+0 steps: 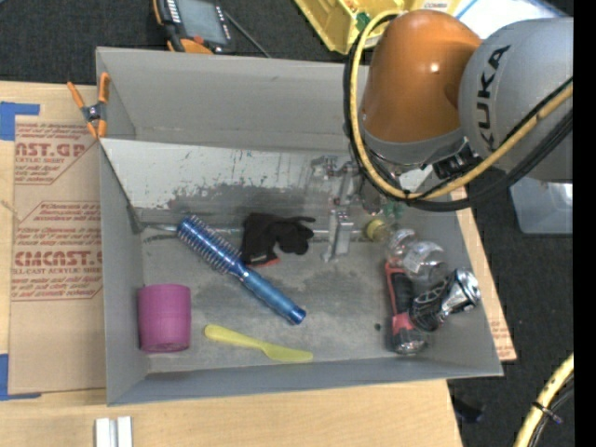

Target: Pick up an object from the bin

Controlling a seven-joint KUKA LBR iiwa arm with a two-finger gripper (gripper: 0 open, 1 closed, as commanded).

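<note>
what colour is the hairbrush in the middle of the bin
Blue, handle and bristle head alike; the hairbrush shows best in the camera view.

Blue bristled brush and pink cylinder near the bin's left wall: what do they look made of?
Blue bristled brush: likely hard plastic with a glossy finish, since highlights run along its handle. Pink cylinder: matte with no glints, possibly foam or soft plastic; the look leaves it open.

A crumpled black thing (273,235), soft-looking and irregular, is seen lying on the bin (233,101) floor near the frame's centre.
</note>
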